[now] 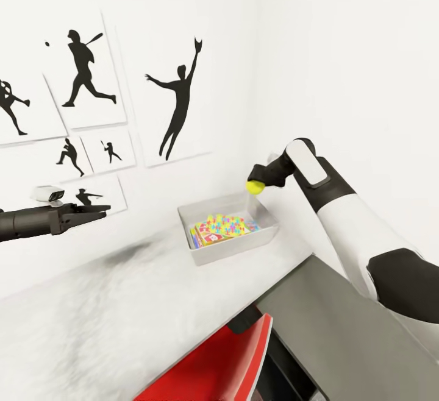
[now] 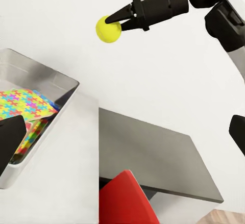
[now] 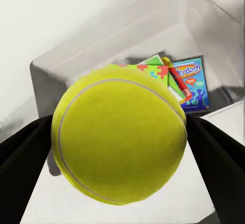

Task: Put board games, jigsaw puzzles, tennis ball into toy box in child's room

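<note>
My right gripper point(image 1: 257, 185) is shut on the yellow tennis ball point(image 1: 255, 187), holding it in the air just above the right end of the toy box point(image 1: 201, 253). The left wrist view shows the same ball point(image 2: 108, 29) pinched between the black fingers. Up close, the ball point(image 3: 120, 141) hangs over the box's near rim. The pale grey toy box stands on the mottled table point(image 1: 91, 309) against the wall. Inside lie a multicoloured jigsaw puzzle point(image 1: 225, 225) on top, a red-and-white box under it, and a blue board game point(image 3: 190, 83). My left gripper point(image 1: 103, 209) hovers open, left of the box.
A red chair point(image 1: 222, 367) is tucked at the table's front edge. A dark grey surface point(image 1: 341, 328) adjoins the table on the right. The white wall behind carries black sports silhouettes point(image 1: 177, 102).
</note>
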### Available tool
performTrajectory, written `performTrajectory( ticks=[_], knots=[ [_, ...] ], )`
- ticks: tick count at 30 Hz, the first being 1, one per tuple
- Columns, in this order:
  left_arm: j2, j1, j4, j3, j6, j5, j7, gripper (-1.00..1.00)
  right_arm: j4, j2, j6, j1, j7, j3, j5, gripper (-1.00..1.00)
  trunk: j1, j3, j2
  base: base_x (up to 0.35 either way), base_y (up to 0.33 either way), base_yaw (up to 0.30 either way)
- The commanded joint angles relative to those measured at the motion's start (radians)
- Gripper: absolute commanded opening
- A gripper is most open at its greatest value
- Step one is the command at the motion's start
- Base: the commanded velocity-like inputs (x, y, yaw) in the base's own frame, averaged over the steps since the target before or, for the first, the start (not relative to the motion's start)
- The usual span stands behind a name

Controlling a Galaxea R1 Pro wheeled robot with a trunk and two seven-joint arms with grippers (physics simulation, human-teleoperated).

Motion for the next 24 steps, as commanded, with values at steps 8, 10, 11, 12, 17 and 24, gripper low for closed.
performTrajectory(
  ticks=[8,10,11,12,17,24],
  knots=[
    [0.005,-0.001,0.0,0.002,0.011,0.0,-0.004,1.0,0.105,0.035,-0.021,-0.085,-0.009,0.006,-0.006,-1.0,0.001,-0.016,-0.002,0.0,0.0,0.0],
    [0.008,-0.001,0.0,0.003,0.011,0.0,-0.004,1.0,0.139,0.051,-0.033,-0.114,-0.009,0.008,0.001,-1.0,0.001,-0.019,-0.002,0.0,0.0,0.0],
    [0.009,-0.001,-0.001,0.003,0.011,0.0,-0.004,1.0,0.15,0.056,-0.036,-0.125,-0.01,0.009,0.008,-1.0,0.001,-0.021,-0.002,0.0,0.0,0.0],
    [0.009,-0.001,-0.001,0.004,0.011,0.001,-0.004,1.0,0.156,0.059,-0.038,-0.134,-0.01,0.01,0.018,-1.0,0.001,-0.022,-0.002,0.0,0.0,0.0],
    [0.01,-0.001,0.0,0.01,0.012,0.001,-0.004,1.0,0.168,0.064,-0.039,-0.157,-0.009,0.009,0.083,-1.0,0.001,-0.03,-0.002,0.0,0.0,0.0],
    [0.008,-0.002,0.0,0.012,0.014,0.002,-0.004,1.0,0.173,0.065,-0.041,-0.161,-0.009,0.01,0.098,-1.0,0.001,-0.042,-0.002,0.0,0.0,0.0]
  ],
)
